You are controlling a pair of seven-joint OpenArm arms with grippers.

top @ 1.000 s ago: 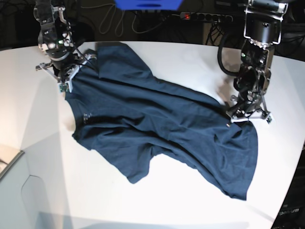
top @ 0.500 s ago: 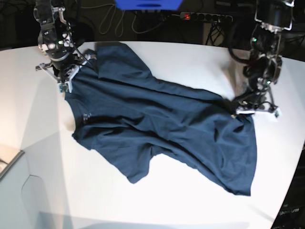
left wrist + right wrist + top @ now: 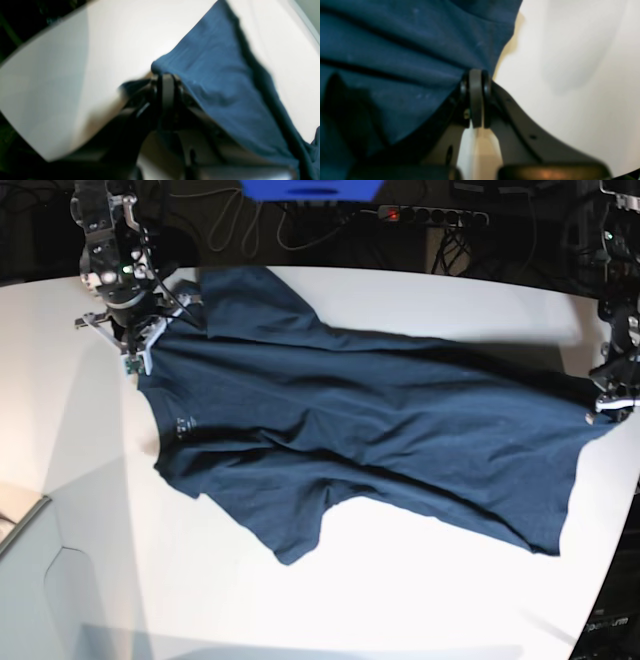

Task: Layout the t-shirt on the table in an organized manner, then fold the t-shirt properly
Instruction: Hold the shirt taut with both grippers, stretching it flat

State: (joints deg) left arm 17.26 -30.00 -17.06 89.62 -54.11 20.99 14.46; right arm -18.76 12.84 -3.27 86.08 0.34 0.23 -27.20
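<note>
left gripper [image 3: 167, 86]: jaws closed | right gripper [image 3: 476, 86]: jaws closed

I see the white table [image 3: 380, 600] carrying one thing, the navy t-shirt [image 3: 370, 430], spread wide and creased across it. Its shoulder edge lies at my right gripper [image 3: 135, 340], whose jaws are pinched together on it; its hem corner runs to my left gripper [image 3: 612, 402], jaws likewise clamped on cloth. Beyond each pair of jaws, bare tabletop shows.
</note>
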